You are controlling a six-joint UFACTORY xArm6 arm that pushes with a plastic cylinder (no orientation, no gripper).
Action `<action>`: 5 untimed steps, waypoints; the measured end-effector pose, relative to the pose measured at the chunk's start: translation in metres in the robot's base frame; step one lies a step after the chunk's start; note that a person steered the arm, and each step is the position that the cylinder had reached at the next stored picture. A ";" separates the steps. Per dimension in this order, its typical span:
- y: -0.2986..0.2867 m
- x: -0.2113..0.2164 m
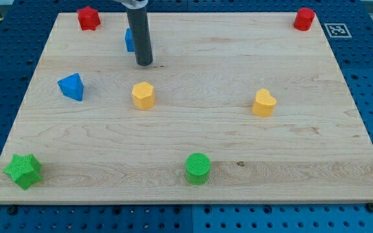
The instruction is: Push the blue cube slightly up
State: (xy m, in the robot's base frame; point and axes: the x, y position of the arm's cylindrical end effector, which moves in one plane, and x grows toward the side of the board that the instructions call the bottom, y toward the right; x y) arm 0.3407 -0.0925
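The blue cube (129,40) sits near the view's top left, mostly hidden behind my rod; only its left edge shows. My tip (144,63) rests on the board just below and to the right of the cube, very close to it. A blue wedge-like block (72,87) lies lower left of the tip. A yellow hexagonal block (143,95) lies just below the tip.
A red star-like block (88,18) is at the top left and a red block (304,19) at the top right. A yellow heart-like block (263,103) is right of centre. A green star (23,171) and a green cylinder (198,168) lie near the bottom edge of the wooden board (206,136).
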 end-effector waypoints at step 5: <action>-0.024 -0.038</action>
State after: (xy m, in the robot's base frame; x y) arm 0.3027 -0.1164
